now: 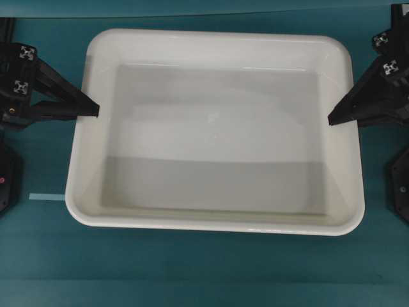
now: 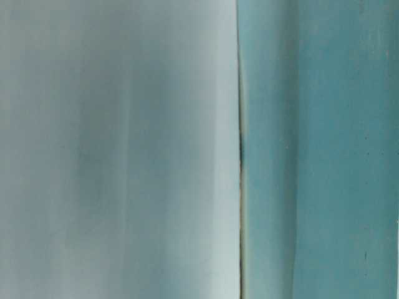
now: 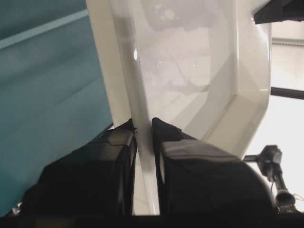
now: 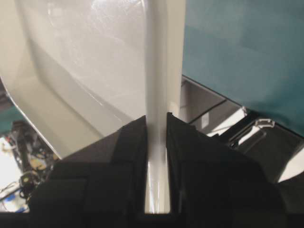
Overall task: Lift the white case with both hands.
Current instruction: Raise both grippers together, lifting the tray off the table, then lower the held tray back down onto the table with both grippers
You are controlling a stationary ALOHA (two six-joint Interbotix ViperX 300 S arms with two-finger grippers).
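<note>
We find the left tool (image 1: pixel 96 110) at the 9 o'clock edge of the overhead view, its pointed tip meeting the left rim of the white case (image 1: pixel 217 134). In the left wrist view the left tool (image 3: pixel 143 127) is nearly shut, with the case's (image 3: pixel 190 76) rolled rim pinched between its two black fingers (image 3: pixel 118 142). Small white cross markers show on the left arm near the 9 o'clock edge.

The white case fills the centre of the overhead view, open side up, its long sides running from 9 to 3 o'clock, over the teal worktop (image 1: pixel 192 275). We cannot tell from this view whether its underside touches the worktop. A thin pale tape strip (image 1: pixel 46 197) lies on the worktop just beside the case's lower left corner, towards 8 o'clock. The table-level view is blurred: a pale surface beside a teal one, nothing more.

At 3 o'clock the right tool (image 1: pixel 332 119) reaches the case's right rim. In the right wrist view the right tool (image 4: pixel 156 118) is likewise nearly shut, clamping the case's (image 4: pixel 85 52) rim between its fingers (image 4: pixel 133 137).
</note>
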